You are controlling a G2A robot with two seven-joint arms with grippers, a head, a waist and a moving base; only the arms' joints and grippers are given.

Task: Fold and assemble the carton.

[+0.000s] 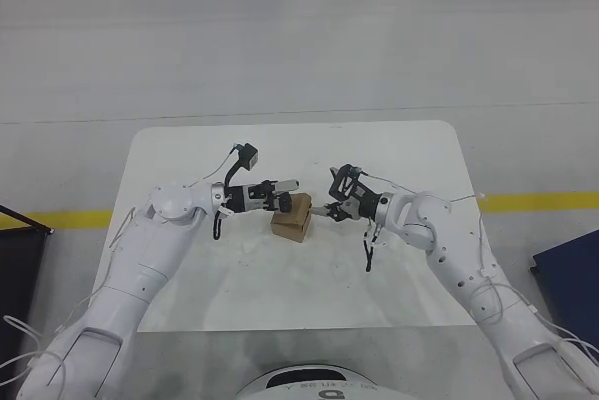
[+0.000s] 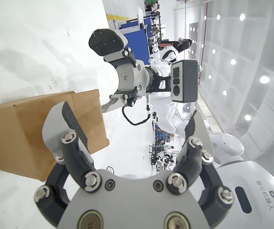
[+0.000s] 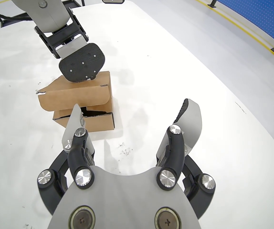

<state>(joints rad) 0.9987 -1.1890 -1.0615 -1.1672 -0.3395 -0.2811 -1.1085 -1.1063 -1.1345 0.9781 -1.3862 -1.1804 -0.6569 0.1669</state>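
To the left of the carton (image 3: pixel 79 96) we see the left gripper (image 2: pixel 128 111) with its jaws apart. One ribbed pad (image 3: pixel 82 65) rests on the carton's top, at the far edge of the lid. We take this as a hold-down: the pad pins the lid flat so the box cannot spring open or slide while the other side is worked.

The carton stands at the middle of the table (image 3: pixel 175 72). Its lid is folded over, but the front flap hangs loose, and a dark gap shows between the flap and the base below. One lid corner looks torn and ragged.

To the right of the carton, the right gripper (image 3: pixel 131 104) has its jaws spread wide. One finger (image 3: pixel 73 120) is just in front of that gap; we cannot tell whether it touches the cardboard. We judge it is placed to push the flap into the slot.

There is bare table on every side of the carton, and the table's edges lie well apart from it. A push from the right would be braced only by the left pad.
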